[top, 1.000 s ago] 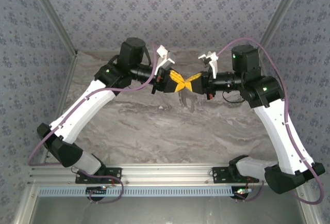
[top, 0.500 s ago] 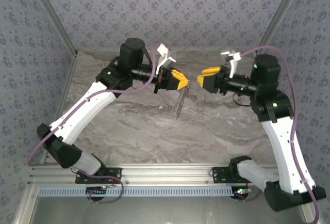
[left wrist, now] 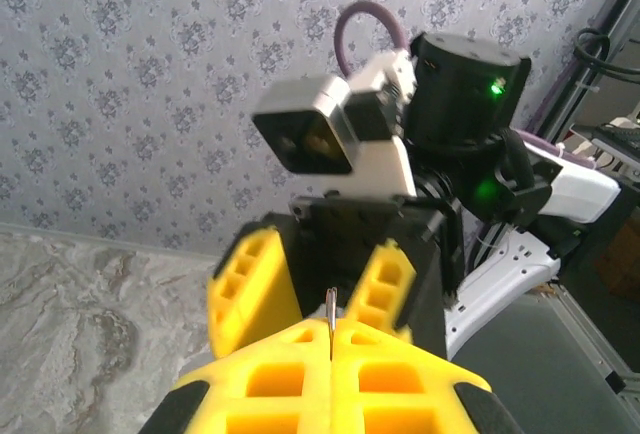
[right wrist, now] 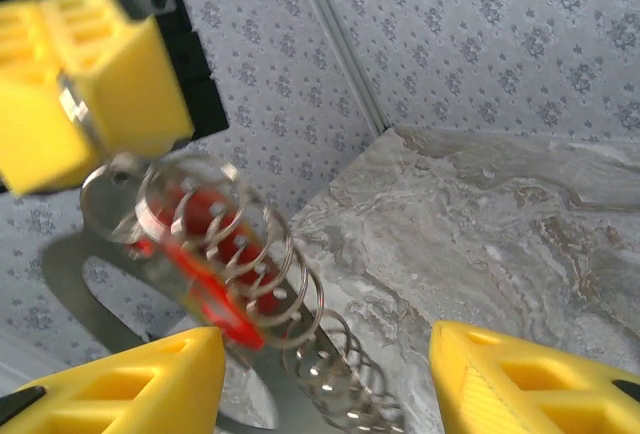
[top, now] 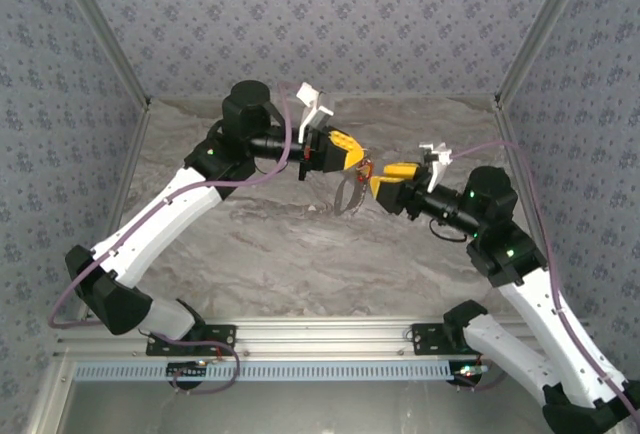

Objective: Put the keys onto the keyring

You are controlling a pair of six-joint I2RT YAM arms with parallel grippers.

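Yellow left gripper [top: 352,157], centre of the top view, has its jaws clamped together on a thin metal tab of the keyring [top: 348,194], which hangs beneath it over the desk [top: 250,244]. Red key [right wrist: 205,254] shows through the keyring's wire coil [right wrist: 300,339]. Right gripper [top: 384,180], just right: jaws apart, flanking the coil; contact not determinable.

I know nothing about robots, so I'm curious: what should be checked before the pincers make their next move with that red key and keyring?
1. Left pincer shut on the keyring: ok.
2. Right pincer open: ok.
3. Red key in front of the right pincer: ok.
4. Red key threaded on the keyring: cannot tell.
5. Keyring hanging clear of the table: ok.
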